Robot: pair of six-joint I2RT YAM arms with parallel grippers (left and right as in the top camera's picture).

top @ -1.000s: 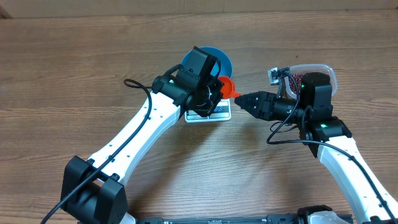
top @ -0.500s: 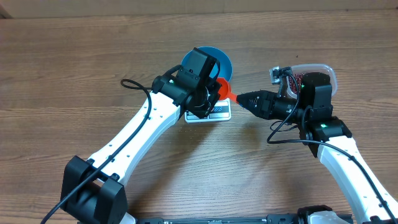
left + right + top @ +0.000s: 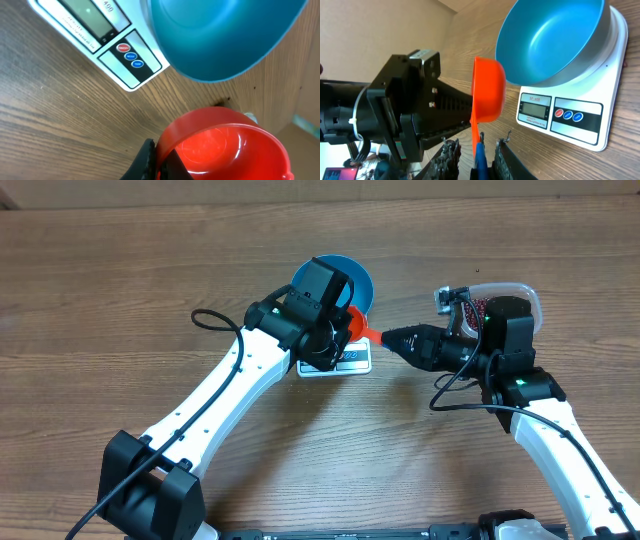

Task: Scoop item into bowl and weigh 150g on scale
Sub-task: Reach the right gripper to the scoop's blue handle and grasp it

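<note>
**Step in hand: passing the scoop from the left arm to the right.**

The left gripper (image 3: 159, 161) is clamped on the rim of the orange scoop (image 3: 358, 326) and holds it just right of the blue bowl (image 3: 362, 280). The right gripper (image 3: 388, 338) straddles the scoop handle. In the right wrist view its jaws stand apart, with a gap showing on each side of the handle.

Procedure, as judged:
1. Centre the handle between the right fingers before closing.
2. Close the right jaws fully on the handle.
3. Only then release the left grip, or the scoop may drop beside the scale (image 3: 355, 364).
4. Avoid touching the bowl, since any nudge would disturb the reading.

**Orientation.** The scoop's long axis runs roughly left to right. The cup is at the left by the bowl, and the handle points right and slightly near, into the right gripper. The cup lies on its side, its mouth appearing to face the left arm rather than upward.

**Location.** The bowl sits empty on the scale, whose display edge faces near. The beans (image 3: 478, 307) lie in the clear tub (image 3: 531, 298) at the far right, behind the right arm.
</note>
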